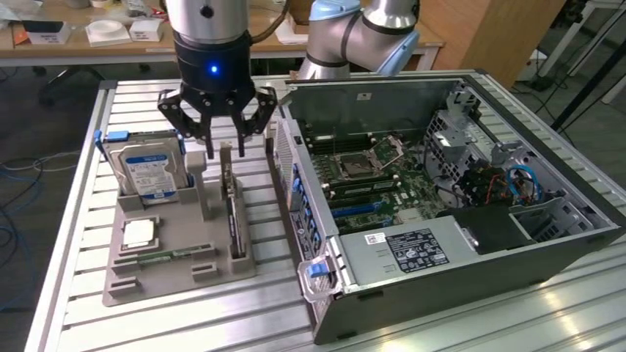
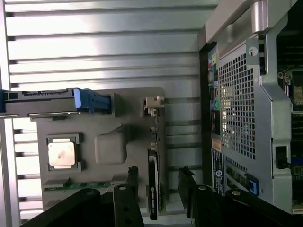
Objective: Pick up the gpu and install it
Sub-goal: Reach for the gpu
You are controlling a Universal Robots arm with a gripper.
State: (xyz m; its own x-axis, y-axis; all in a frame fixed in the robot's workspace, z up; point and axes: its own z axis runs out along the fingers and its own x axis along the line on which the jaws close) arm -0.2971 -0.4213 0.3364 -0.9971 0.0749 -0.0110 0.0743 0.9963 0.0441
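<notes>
Hand [image 1: 225, 150] wide astride edge-on gpu [image 1: 234, 220]; drive label [image 1: 155, 178] unreadable.

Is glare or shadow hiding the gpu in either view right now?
Exterior view: glare streaks the table slats, none on the gpu. Wrist view: bare table glares white; gpu is a dark edge inside the open pincer, yet distinguishable.
</notes>
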